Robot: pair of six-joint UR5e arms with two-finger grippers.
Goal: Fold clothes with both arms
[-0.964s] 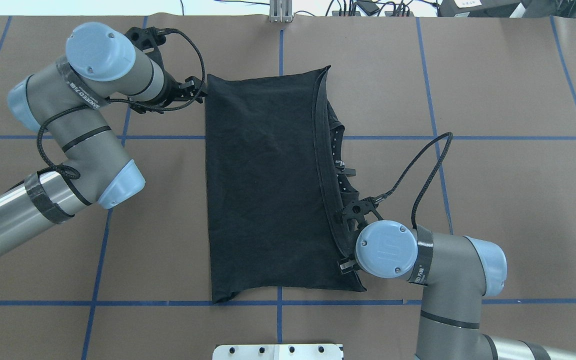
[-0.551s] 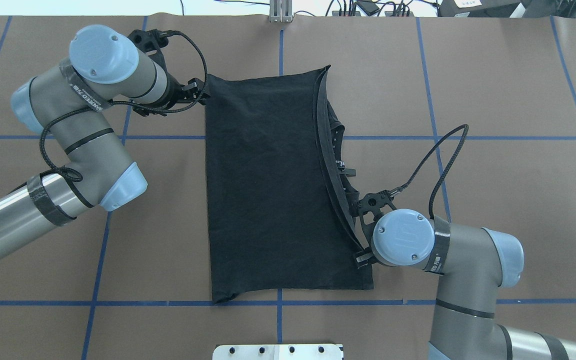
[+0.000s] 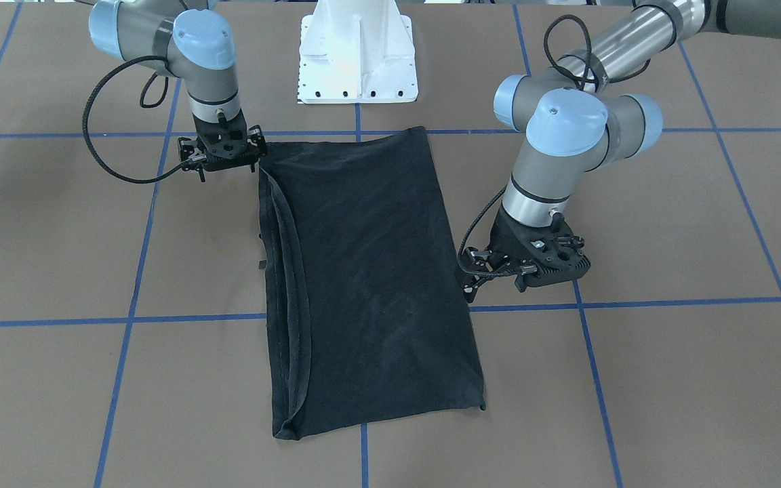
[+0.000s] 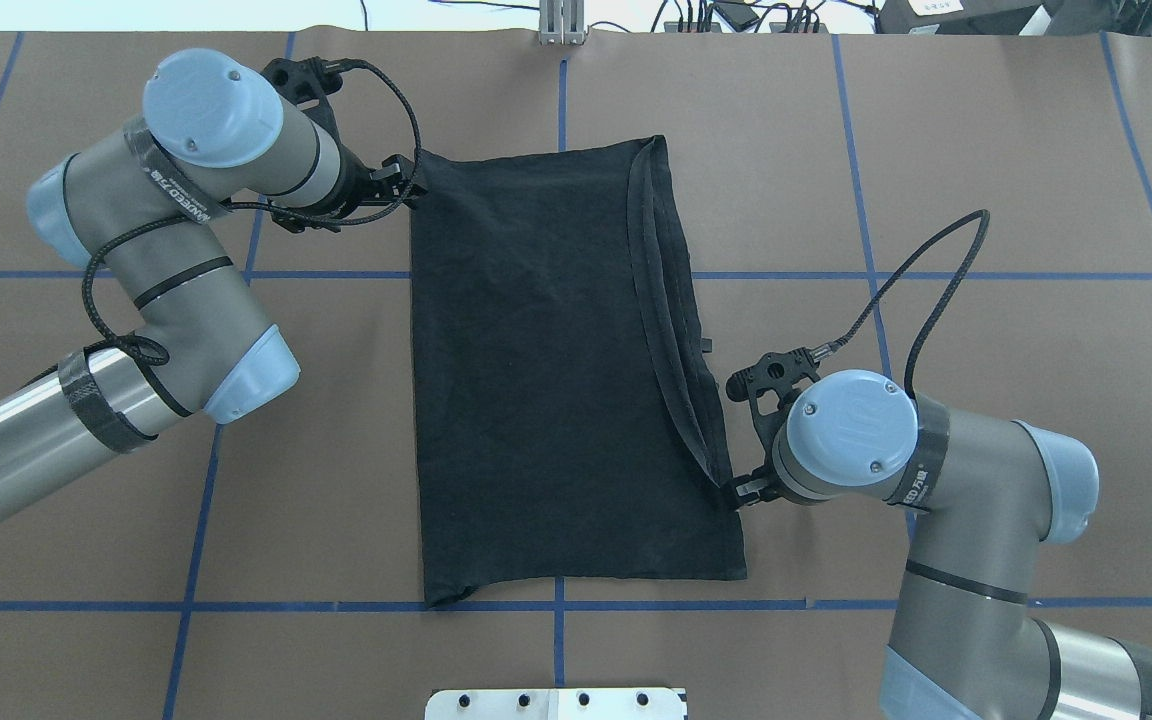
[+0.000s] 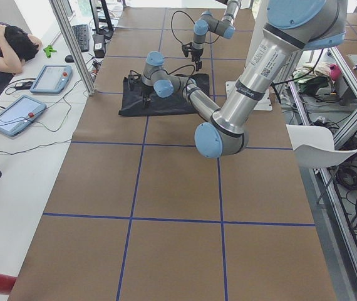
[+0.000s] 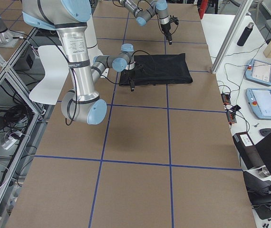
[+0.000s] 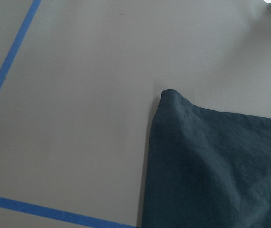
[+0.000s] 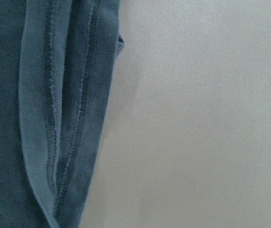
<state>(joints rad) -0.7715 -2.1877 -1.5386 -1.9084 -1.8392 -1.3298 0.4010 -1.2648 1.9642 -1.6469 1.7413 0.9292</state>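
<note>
The black T-shirt (image 4: 546, 380) lies flat on the brown table, folded to a long rectangle with its plain back up. It also shows in the front view (image 3: 363, 285). Stacked hems run along its right edge (image 8: 54, 118). My left gripper (image 4: 411, 182) is raised above the shirt's far left corner (image 7: 171, 97); its jaws look open and hold nothing. My right gripper (image 4: 739, 490) is just off the shirt's right edge near the robot; it looks open and empty. In the front view the left gripper (image 3: 466, 274) is on the right and the right gripper (image 3: 224, 166) on the left.
The white pedestal base (image 3: 356, 61) stands at the robot's side of the table, close to the shirt's near edge. Blue tape lines (image 4: 556, 605) cross the table. A person (image 5: 3, 44) sits beyond the far side beside tablets.
My right gripper has moved right, off the shirt, and the edge it held up now lies flat. My left gripper has shifted slightly right toward the shirt's corner.
</note>
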